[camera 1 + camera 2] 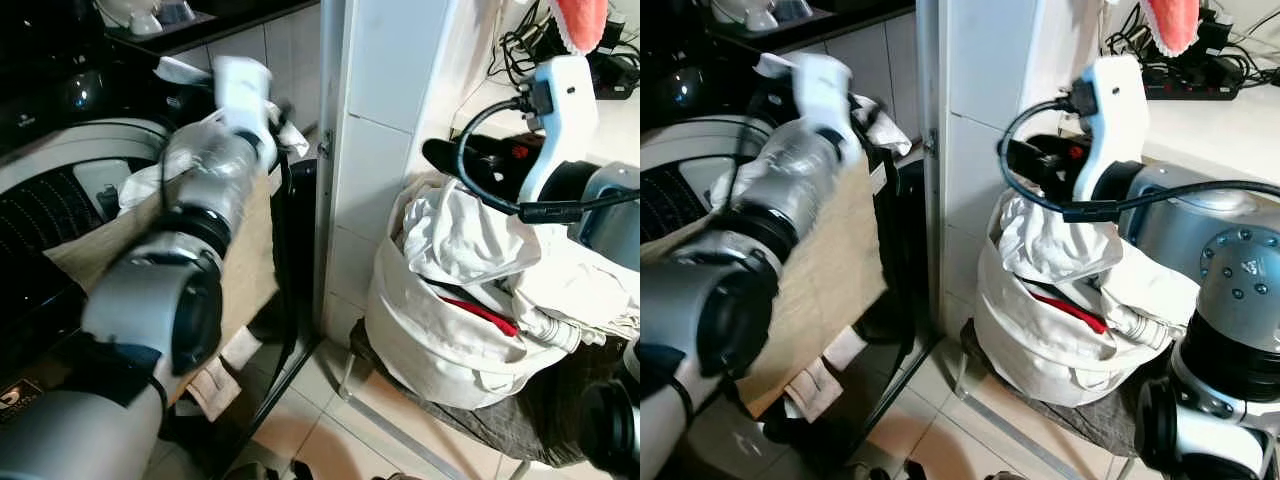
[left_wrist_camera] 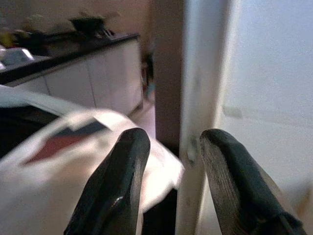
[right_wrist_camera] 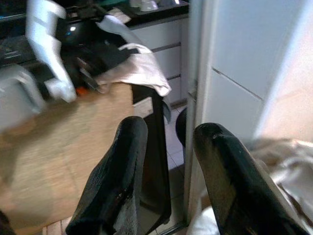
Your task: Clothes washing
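The left end effector (image 2: 168,181) is raised over the washing machine (image 1: 60,180), its two black fingers spread apart with nothing between them, a white garment (image 3: 137,68) lying just beneath on the machine's top edge. The right end effector (image 3: 166,181) hangs above the white laundry bag (image 1: 440,330), fingers likewise spread and empty. The bag, stuffed with white clothes and something red (image 1: 480,312), sits beside the tiled pillar (image 1: 370,150)

left arm (image 1: 200,215) motion-blurred | washing machine (image 1: 60,160) part hidden behind it — cut by frame edge | red garment (image 1: 480,312) mostly buried in white laundry (image 1: 450,300)
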Motion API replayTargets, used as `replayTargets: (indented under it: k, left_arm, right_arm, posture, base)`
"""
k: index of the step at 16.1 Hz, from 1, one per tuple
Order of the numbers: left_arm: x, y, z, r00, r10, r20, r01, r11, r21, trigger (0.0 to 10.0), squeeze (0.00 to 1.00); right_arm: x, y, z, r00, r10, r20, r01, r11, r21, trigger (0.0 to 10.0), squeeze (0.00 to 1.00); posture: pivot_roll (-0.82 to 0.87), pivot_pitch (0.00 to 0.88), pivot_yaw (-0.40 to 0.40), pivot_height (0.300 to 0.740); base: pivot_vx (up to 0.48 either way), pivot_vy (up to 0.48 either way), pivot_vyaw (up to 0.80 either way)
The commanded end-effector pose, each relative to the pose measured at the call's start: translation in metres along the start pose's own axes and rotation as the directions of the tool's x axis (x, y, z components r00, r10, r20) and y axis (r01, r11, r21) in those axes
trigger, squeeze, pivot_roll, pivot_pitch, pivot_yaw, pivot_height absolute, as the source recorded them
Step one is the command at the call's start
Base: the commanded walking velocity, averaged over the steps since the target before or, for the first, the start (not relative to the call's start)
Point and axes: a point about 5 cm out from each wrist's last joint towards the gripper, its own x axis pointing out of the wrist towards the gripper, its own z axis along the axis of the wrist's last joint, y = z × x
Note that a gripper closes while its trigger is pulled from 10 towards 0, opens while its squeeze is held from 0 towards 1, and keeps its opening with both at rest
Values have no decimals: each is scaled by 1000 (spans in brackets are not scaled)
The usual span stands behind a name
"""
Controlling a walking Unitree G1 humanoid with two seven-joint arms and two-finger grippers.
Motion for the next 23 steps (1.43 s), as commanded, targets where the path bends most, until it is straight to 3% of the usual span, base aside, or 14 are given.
replayTargets:
  k: [1,3,5,8,9,11,12,14,15,16,18,19,20,23]
  left_arm:
    - [-1,-2,-11,998,-7,-62,12,998,68,10000,0]
    - [-4,-1,-24,992,15,-125,4,989,150,10000,0]
    - [-6,16,-25,981,156,-111,-117,947,298,10000,0]
    - [-11,33,-25,953,284,-103,-228,900,372,10000,0]
    - [-14,43,-25,928,362,-84,-292,851,436,10000,0]
    - [-23,71,-21,849,528,-6,-421,685,595,10000,0]
    - [-27,80,-16,816,577,34,-473,633,613,10000,0]
    - [-32,96,-3,744,660,106,-601,591,538,10000,0]
    - [-27,88,0,791,609,63,-579,712,397,10000,0]
    - [-16,66,3,900,435,13,-432,890,149,10000,0]
    - [-5,33,7,982,187,21,-187,982,18,10000,0]
    - [-3,25,7,990,140,21,-141,989,35,10000,51]
    - [-1,12,4,998,68,10,-69,989,131,10000,1000]
    - [-1,-8,-10,996,-43,-72,65,943,326,10000,1000]
  right_arm:
    - [-1,4,0,1000,20,-15,-20,1000,-15,10000,0]
    - [0,6,0,999,22,-25,-23,1000,-18,10000,0]
    - [-1,7,1,1000,21,-23,-21,1000,-20,10000,0]
    - [-2,7,0,1000,18,-25,-19,1000,-19,10000,0]
    - [-2,7,0,1000,16,-26,-17,1000,-18,10000,0]
    - [-1,7,0,999,14,-32,-15,1000,-22,10000,0]
    - [-1,7,0,999,12,-35,-13,1000,-24,10000,0]
    - [-1,5,0,999,0,-33,0,1000,-24,10000,0]
    - [-2,5,0,1000,-1,-32,0,1000,-22,10000,0]
    - [-2,5,0,1000,1,-31,-1,1000,-19,10000,0]
    - [-2,6,-1,999,6,-34,-7,1000,-18,10000,0]
    - [-1,7,-1,999,8,-34,-9,1000,-19,10000,0]
    - [-1,8,-1,999,11,-35,-12,1000,-22,10000,0]
    - [-7,12,-8,995,42,-86,-47,998,-52,10000,0]
  posture:
    - [-326,0,-27,740]
    - [-335,0,-19,740]
    - [-337,0,-13,740]
    - [-332,0,-9,740]
    - [-332,0,-9,740]
    - [-335,0,-9,740]
    - [-338,0,-9,740]
    - [-338,0,-9,740]
    - [-335,0,-11,740]
    - [-334,0,-12,740]
    - [-339,0,-11,740]
    - [-340,0,-9,740]
    - [-346,0,-6,740]
    - [-359,0,1,740]
  base:
    - [0,0,0]
    - [0,0,0]
    - [0,0,0]
    - [0,0,0]
    - [0,0,0]
    - [0,0,0]
    - [0,0,0]
    - [0,0,0]
    - [0,0,0]
    - [0,0,0]
    - [0,0,0]
    - [0,0,0]
    - [0,0,0]
    - [0,0,0]
